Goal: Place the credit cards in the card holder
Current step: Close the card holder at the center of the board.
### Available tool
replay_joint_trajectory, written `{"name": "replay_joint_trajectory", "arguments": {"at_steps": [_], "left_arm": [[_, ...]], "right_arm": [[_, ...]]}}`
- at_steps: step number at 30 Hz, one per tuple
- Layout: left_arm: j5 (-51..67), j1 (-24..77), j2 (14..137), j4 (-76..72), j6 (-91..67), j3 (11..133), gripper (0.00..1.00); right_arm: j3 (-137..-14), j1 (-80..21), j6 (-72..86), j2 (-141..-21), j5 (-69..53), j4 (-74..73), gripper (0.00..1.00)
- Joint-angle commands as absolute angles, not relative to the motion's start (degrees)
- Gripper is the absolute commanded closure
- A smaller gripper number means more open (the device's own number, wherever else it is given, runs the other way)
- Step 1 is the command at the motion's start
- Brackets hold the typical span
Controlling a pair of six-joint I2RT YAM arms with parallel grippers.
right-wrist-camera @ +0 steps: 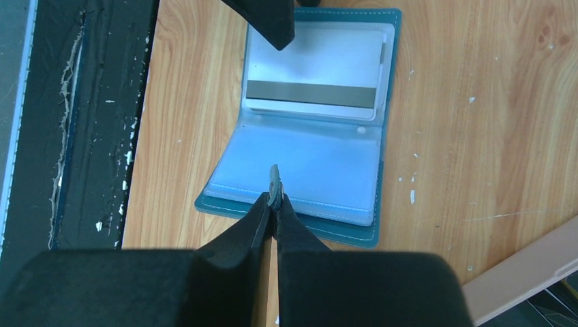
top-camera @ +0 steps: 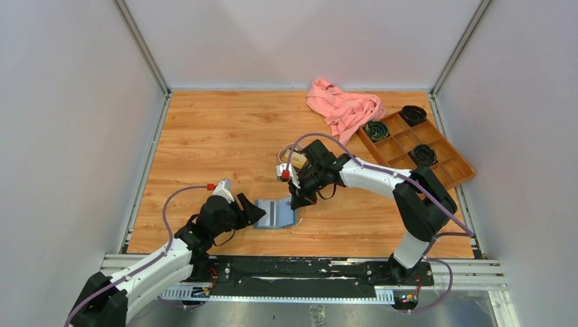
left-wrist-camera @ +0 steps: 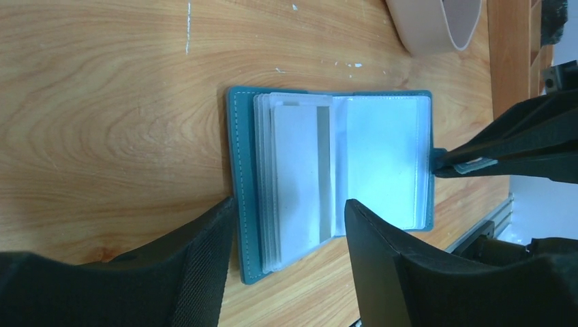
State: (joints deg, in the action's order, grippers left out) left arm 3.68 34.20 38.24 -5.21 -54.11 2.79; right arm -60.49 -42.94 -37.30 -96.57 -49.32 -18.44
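On the bench (top-camera: 204, 136), the card holder (left-wrist-camera: 242, 191) lies open, a white-grey card (left-wrist-camera: 296, 184) inside. The right pincer (right-wrist-camera: 275, 196) is clenched on its tab; the left pincer (left-wrist-camera: 290, 204) is released, straddling the card side.

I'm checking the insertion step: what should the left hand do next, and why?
Probably nudge the white-grey card deeper into the card holder: the open left hand straddles the card's page, while the right hand pinches the holder's opposite edge.

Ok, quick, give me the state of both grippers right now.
Left gripper: open, fingers apart over the card holder, holding nothing.
Right gripper: shut, pinching a small tab at the card holder's edge.
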Motion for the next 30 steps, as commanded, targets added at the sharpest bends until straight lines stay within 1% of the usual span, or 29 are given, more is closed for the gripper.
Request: {"name": "replay_joint_trajectory", "arguments": {"at_steps": [1,6,9,11,14,18,26,30], "left_arm": [[4.62,33.95,37.74,-5.14,-54.75,1.81,0.37],[0.18,34.01,41.68,5.12,-49.69,6.50,0.27],[0.80,34.01,43.59,5.64,-48.48,7.51,0.23],[3.54,34.00,45.17,2.50,-49.26,6.70,0.24],[7.18,34.01,49.20,-3.73,-51.18,5.58,0.30],[9.65,33.99,51.06,-5.53,-52.22,6.61,0.31],[11.94,33.99,42.48,-6.96,-56.77,7.10,0.35],[13.94,34.01,40.60,-8.88,-58.44,7.27,0.36]], "right_arm": [[-61.77,-42.29,-36.31,-98.10,-47.98,-18.17,1.00],[-61.87,-42.29,-36.45,-98.34,-47.08,-18.50,1.00],[-61.96,-42.27,-36.56,-98.72,-46.56,-18.71,1.00],[-62.14,-42.21,-36.61,-98.94,-46.26,-18.94,1.00],[-62.40,-42.23,-36.62,-99.43,-46.14,-19.27,1.00],[-62.49,-42.21,-36.48,-99.90,-46.22,-19.51,1.00],[-62.71,-42.21,-36.19,-100.08,-46.44,-19.56,1.00],[-62.94,-42.27,-35.61,-100.23,-46.82,-19.51,1.00]]}}
